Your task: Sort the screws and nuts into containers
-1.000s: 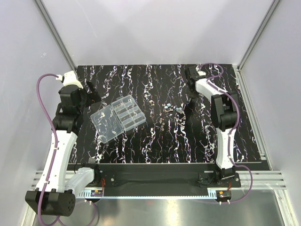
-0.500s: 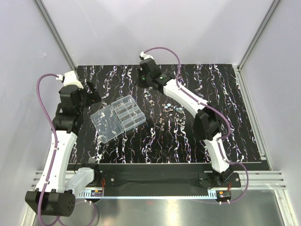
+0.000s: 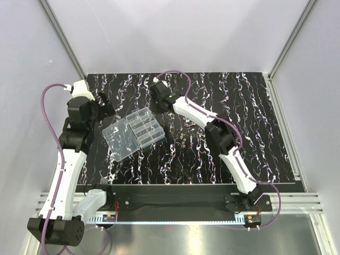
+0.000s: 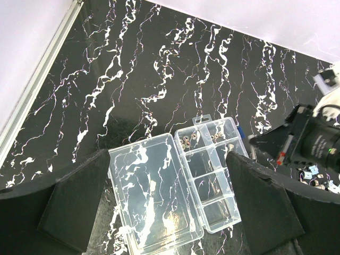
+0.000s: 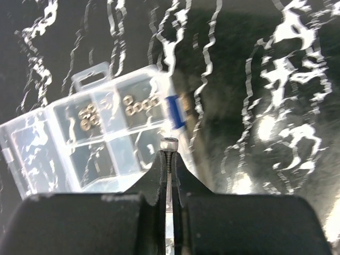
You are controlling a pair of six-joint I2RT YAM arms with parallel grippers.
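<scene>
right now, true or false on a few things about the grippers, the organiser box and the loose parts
1. The right gripper is shut on a screw. True.
2. The organiser box is closed. False: its lid lies open and flat beside the compartments.
3. The left gripper holds a nut. False: it is open and empty above the box.
4. Some compartments hold nuts. True.
5. Every part is off the tabletop. False: loose metal pieces lie on it, right of the box.
</scene>
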